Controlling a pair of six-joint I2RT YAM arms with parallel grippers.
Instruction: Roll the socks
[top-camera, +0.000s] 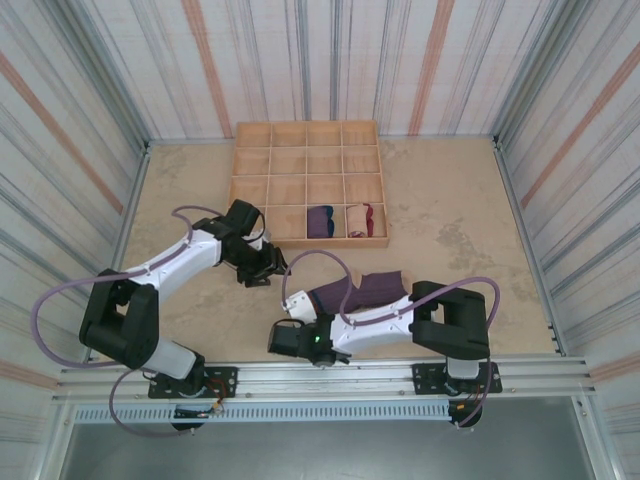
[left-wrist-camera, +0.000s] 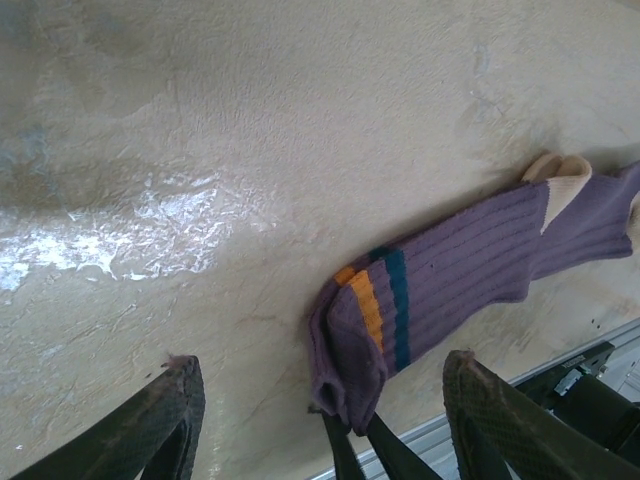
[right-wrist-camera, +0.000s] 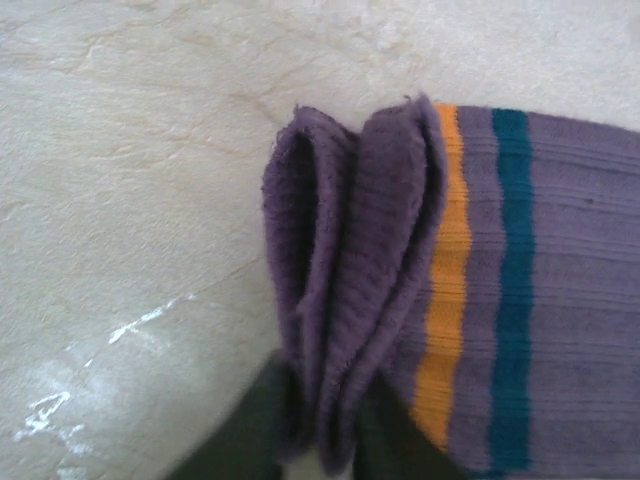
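Observation:
A purple sock (top-camera: 362, 290) with an orange and a teal stripe near its cuff lies flat on the table in front of the arms. Its bunched cuff (right-wrist-camera: 345, 290) stands in folds between my right gripper's dark fingers (right-wrist-camera: 250, 430). The right gripper (right-wrist-camera: 325, 445) is shut on that cuff at the sock's left end (top-camera: 303, 308). In the left wrist view the sock (left-wrist-camera: 460, 270) runs off to the right, with a cream patch (left-wrist-camera: 560, 180) at its far end. My left gripper (left-wrist-camera: 320, 420) hovers open just left of the cuff (top-camera: 262, 272) and touches nothing.
A wooden grid tray (top-camera: 308, 135) stands at the back of the table. Its front row holds a rolled dark purple sock (top-camera: 320, 222) and a rolled cream and maroon sock (top-camera: 359, 220). Striped walls close in the table. A metal rail (top-camera: 330, 375) runs along the near edge.

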